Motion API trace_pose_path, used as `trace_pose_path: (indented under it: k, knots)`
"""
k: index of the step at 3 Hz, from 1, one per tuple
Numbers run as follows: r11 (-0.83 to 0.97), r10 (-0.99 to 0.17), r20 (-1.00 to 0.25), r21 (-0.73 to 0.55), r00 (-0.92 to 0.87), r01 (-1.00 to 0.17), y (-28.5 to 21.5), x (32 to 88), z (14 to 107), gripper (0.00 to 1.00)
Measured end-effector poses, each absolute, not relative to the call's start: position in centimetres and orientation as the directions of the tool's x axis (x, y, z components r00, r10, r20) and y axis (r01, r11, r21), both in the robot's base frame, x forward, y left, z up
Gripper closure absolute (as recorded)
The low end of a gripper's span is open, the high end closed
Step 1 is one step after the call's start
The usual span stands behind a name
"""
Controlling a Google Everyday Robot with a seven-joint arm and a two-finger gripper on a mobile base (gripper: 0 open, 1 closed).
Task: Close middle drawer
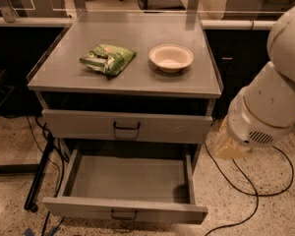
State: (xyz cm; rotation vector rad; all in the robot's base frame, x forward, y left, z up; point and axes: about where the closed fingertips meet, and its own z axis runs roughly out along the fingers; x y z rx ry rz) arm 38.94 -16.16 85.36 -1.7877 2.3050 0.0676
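Green packet [108,59], maybe snacks, beside cream bowl [171,58] on worktop [137,33]; cable [258,195] on floor [10,200].

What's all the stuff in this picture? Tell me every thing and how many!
cabinet: 1, grey, middle of the view
snack bag: 1, green, on the cabinet top, left side
bowl: 1, cream, on the cabinet top, right of the bag, empty
top drawer: 1, grey with a black handle, just under the cabinet top
middle drawer: 1, grey with a small dark handle, below the top drawer, pulled out, nothing inside
cables: a few, black, on the speckled floor on both sides of the cabinet
arm: 1, white, right of the cabinet
hand: 1, cream, at the arm's lower end, beside the cabinet's right side
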Motion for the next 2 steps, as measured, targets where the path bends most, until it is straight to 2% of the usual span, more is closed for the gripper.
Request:
trace_pose_path:
  k: [1,2]
  knots:
    - [0.258,-0.951,-0.204,-0.102,-0.233,-0.961,-16.1,39.0,85.5,1.00]
    - [0.263,-0.943,-0.223,-0.050,-0.246,-0.963,-15.8,37.7,83.2,1.00]
